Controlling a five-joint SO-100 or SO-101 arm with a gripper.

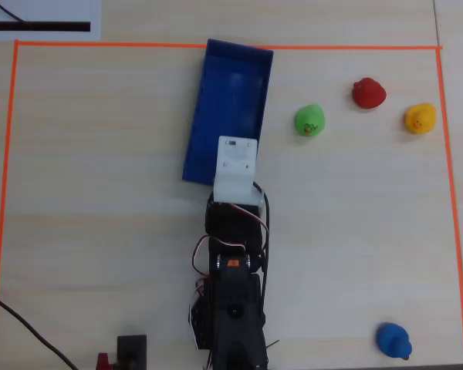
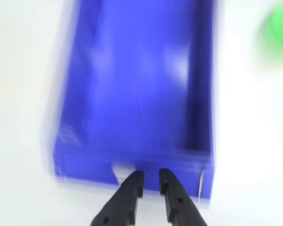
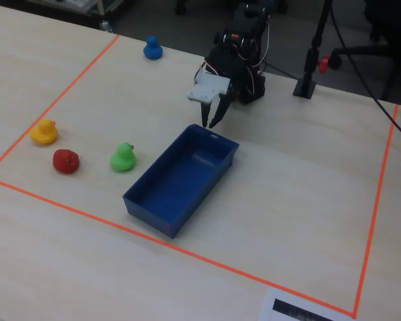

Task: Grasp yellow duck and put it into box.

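The yellow duck [image 1: 420,118] sits at the far right of the taped area in the overhead view, and at the left in the fixed view [image 3: 44,131]. It is out of the wrist view. The dark blue box [image 1: 228,92] lies empty, also in the wrist view [image 2: 137,94] and the fixed view [image 3: 180,177]. My gripper [image 2: 151,176] hovers over the box's near short wall [image 3: 208,124]. Its jaws stand a narrow gap apart and hold nothing. In the overhead view the white wrist mount [image 1: 235,166] hides the fingers. The wrist view is blurred.
A green duck [image 1: 309,121] stands nearest the box, also seen in the wrist view [image 2: 279,28]. A red duck [image 1: 368,93] sits between it and the yellow one. A blue duck [image 1: 393,340] is near the arm's base side. Orange tape [image 1: 14,154] borders the table area.
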